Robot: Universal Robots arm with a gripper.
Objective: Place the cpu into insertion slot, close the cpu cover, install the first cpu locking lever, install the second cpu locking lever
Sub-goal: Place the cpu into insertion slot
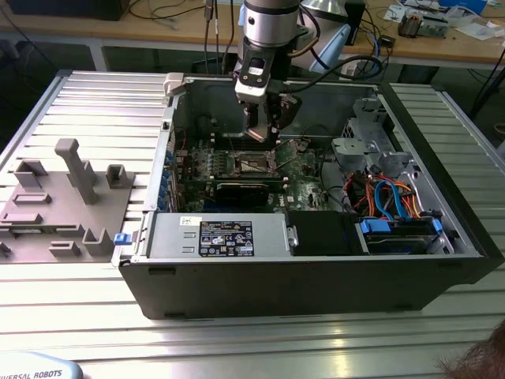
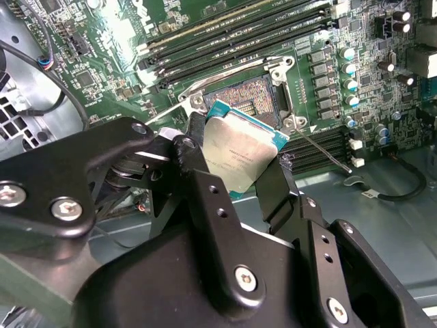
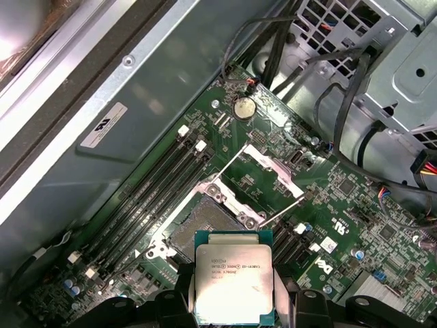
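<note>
Black fingers (image 2: 198, 178) of the end effector (image 2: 235, 162) were seen clamped on two opposite edges of the cpu (image 2: 239, 152), whose dull silver top was turned toward both wrist cameras. The cpu was held in the air above the insertion slot (image 2: 249, 96), apart from it and not yet seated. In the first wrist view the cpu (image 3: 234, 283) was seen just beside one edge of the slot (image 3: 205, 229), whose dark contact field was uncovered. The cpu cover (image 3: 272, 166) was swung open at the side of the slot away from the cpu, and parts of the green motherboard (image 3: 355, 205) were visible through its window. Two thin wire levers were found released, one (image 2: 326, 154) angled away beside the slot and the other (image 2: 166, 113) on the opposite side. Long black memory slots (image 2: 239, 41) were ranged alongside the slot. In the exterior view the end effector (image 1: 264, 126) was positioned inside the open computer case (image 1: 316, 276), which was laid on a ribbed aluminium bench (image 1: 79, 95). A grey fixture (image 1: 63, 197) was set on the bench at the exterior view's left.
</note>
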